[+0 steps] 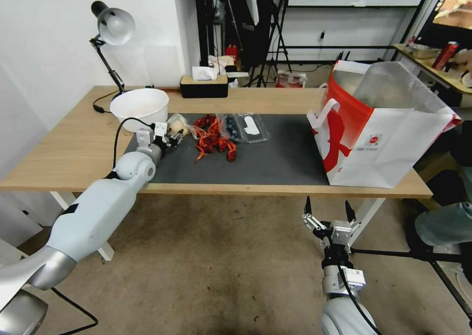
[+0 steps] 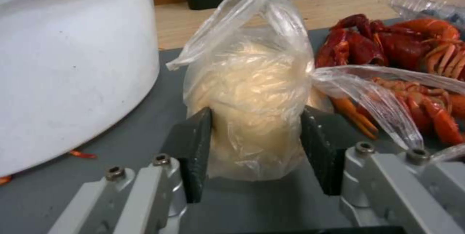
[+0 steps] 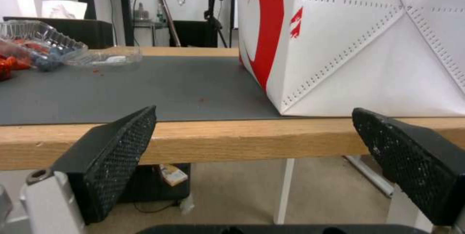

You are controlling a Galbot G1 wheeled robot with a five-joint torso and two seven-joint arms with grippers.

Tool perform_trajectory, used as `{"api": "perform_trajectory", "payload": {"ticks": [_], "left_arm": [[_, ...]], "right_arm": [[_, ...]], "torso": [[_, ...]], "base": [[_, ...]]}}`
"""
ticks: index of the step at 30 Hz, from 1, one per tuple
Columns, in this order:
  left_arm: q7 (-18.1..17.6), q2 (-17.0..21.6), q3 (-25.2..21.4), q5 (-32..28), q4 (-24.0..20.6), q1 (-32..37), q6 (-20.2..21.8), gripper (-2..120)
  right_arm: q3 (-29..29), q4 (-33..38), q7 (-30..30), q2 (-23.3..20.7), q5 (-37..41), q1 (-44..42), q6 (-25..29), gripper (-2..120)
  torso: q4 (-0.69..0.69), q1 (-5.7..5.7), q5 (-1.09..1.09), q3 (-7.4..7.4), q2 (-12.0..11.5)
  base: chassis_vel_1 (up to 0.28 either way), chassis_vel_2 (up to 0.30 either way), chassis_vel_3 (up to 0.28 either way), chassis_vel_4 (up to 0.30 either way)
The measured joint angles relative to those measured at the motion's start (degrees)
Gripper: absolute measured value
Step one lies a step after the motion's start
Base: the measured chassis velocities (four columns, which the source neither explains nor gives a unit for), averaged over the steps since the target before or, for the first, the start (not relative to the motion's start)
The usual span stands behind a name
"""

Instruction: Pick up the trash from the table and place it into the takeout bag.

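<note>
One bagged lump (image 2: 252,107) between left jaws

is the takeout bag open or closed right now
Open. The takeout bag stands upright on the table with its mouth spread wide, the silver foil lining showing and the handles hanging loose at the side.

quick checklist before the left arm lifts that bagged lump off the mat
1. Left gripper jaws on both sides of the bagged lump: ok.
2. Firm squeeze on it: cannot tell.
3. Loose plastic clear of the crayfish shells: not ok, a fold lies over them.
4. White bowl clear of the lump: ok, close though.
5. Takeout bag upright, mouth open: ok.
6. Right gripper out of the way below the table edge: ok.
</note>
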Motion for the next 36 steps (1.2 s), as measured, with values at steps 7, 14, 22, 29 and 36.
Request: {"api": "perform_trajectory", "payload": {"ticks": [7, 14, 22, 29, 36], "left_arm": [[1.05, -0.35, 0.28, 0.65, 0.77, -0.25, -0.97, 16], [1.83, -0.23, 0.30, 1.58, 0.74, -0.06, -2.46, 0], [2.66, 1.05, -0.41, 5.09, -1.48, 0.19, -5.93, 0], [4.59, 2.75, -0.21, 4.93, -5.61, -1.51, -8.21, 0], [5.97, 3.04, 4.24, 0.84, -10.90, -7.66, -9.54, 0]], "right_arm": [[0.27, -0.20, 0.10, -0.05, 0.05, 0.05, 0.03, 100], [0.32, -0.38, 0.13, 0.06, 0.06, 0.12, 0.08, 100], [0.33, -0.39, 0.15, 0.11, 0.05, 0.17, 0.15, 100], [0.22, -0.39, 0.15, 0.19, -0.02, 0.20, 0.19, 100], [0.28, -0.41, 0.13, 0.31, -0.13, 0.04, 0.26, 100]], "torso": [[0.00, 0.00, 0.00, 0.00, 0.00], [-0.01, 0.00, -0.01, 0.00, 0.00], [-0.01, 0.00, -0.01, 0.00, 0.00], [0.01, 0.00, -0.01, 0.01, 0.00], [-0.01, -0.01, 0.00, 0.00, 0.00]], "base": [[0.000, 0.000, 0.000, 0.000], [0.000, 0.000, 0.000, 0.000], [0.000, 0.000, 0.000, 0.000], [0.000, 0.000, 0.000, 0.000], [0.000, 0.000, 0.000, 0.000]]}}
